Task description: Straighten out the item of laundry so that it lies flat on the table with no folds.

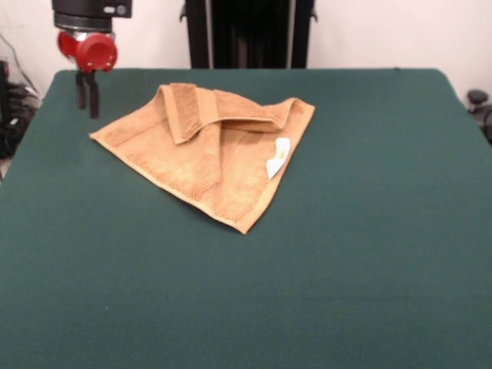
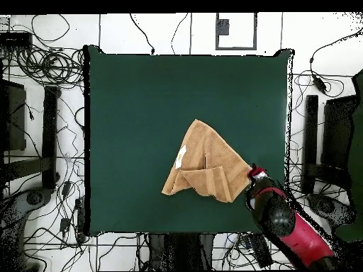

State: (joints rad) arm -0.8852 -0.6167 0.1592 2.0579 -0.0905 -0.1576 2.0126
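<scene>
Because the worktop (image 1: 369, 254) is far bigger than the towel (image 1: 211, 157), there's plenty of bare green to spread on. Towel sits approx. centre, shifted toward 11 o'clock in front view, w/ one end doubled over in a thick fold, so what's under it is hidden. White tag (image 1: 277, 158) shows at its 3 o'clock edge. Tool (image 1: 87, 94) hangs just off the towel's 9 o'clock corner, empty, tips nearly together; arm cut off above.
</scene>
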